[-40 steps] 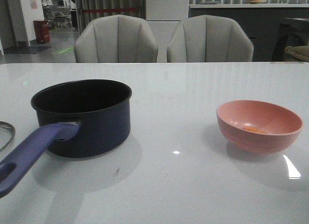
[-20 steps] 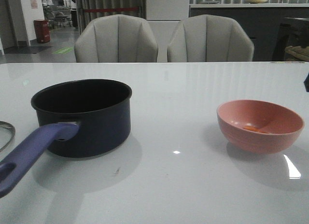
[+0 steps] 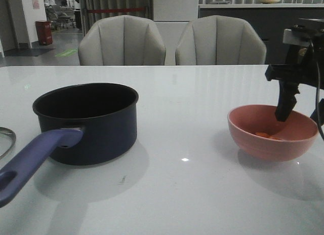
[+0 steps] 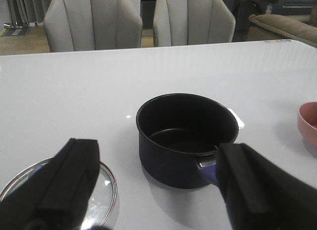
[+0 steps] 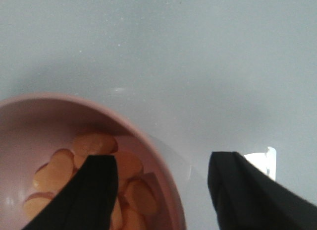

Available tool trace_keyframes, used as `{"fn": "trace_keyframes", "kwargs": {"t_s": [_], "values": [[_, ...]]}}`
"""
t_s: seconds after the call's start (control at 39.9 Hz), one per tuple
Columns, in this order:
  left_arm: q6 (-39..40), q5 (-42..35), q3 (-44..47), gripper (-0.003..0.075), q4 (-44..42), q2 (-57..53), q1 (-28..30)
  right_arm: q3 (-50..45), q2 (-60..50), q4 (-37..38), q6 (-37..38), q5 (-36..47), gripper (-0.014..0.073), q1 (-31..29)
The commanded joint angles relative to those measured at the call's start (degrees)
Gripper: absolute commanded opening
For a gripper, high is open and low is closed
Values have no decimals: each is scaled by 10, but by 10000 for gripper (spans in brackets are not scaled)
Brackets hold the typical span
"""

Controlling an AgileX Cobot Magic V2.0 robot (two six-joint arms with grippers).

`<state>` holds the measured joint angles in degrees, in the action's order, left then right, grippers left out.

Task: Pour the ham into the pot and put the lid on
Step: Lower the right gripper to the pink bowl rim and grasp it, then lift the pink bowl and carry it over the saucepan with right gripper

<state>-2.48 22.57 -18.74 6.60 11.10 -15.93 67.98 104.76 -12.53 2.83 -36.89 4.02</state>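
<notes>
The pot sits on the white tabletop, well apart from the pink bowl, and the lid lies flat beside the pot. The right claw is open and holds nothing, with one finger in the bowl over the ham and the other outside the rim. The left claw is open too, up above the pot and lid.

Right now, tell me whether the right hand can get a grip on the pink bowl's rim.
Probably yes. The right hand is open and straddles the pink bowl rim, one finger inside over the ham, the other outside. Nothing blocks it.
</notes>
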Motion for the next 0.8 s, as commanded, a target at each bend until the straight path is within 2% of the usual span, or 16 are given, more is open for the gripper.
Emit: {"fn": "trace_keyframes", "kwargs": {"t_s": [0.0, 0.08, 0.23, 0.25, 0.3, 0.53, 0.63, 0.78], "values": [[0, -44, -15, 532, 2, 6, -4, 34, 3, -10, -14, -3, 500, 2], [0, -44, -15, 532, 2, 6, -4, 39, 15, -10, -16, -5, 433, 2], [0, -44, -15, 532, 2, 6, -4, 39, 21, -11, -16, -3, 143, 2], [0, -44, -15, 531, 2, 6, -4, 39, 21, -11, -16, -4, 117, 2], [0, -44, -15, 532, 2, 6, -4, 39, 21, -11, -16, -7, 148, 2], [0, -44, -15, 532, 2, 6, -4, 42, 18, 0, -11, -22, 144, 1], [0, -44, -15, 532, 2, 6, -4, 71, 10, 1, -12, -52, 144, 3], [0, -44, -15, 531, 2, 6, -4, 150, -18, 13, -28, -123, 144, 42]]}}
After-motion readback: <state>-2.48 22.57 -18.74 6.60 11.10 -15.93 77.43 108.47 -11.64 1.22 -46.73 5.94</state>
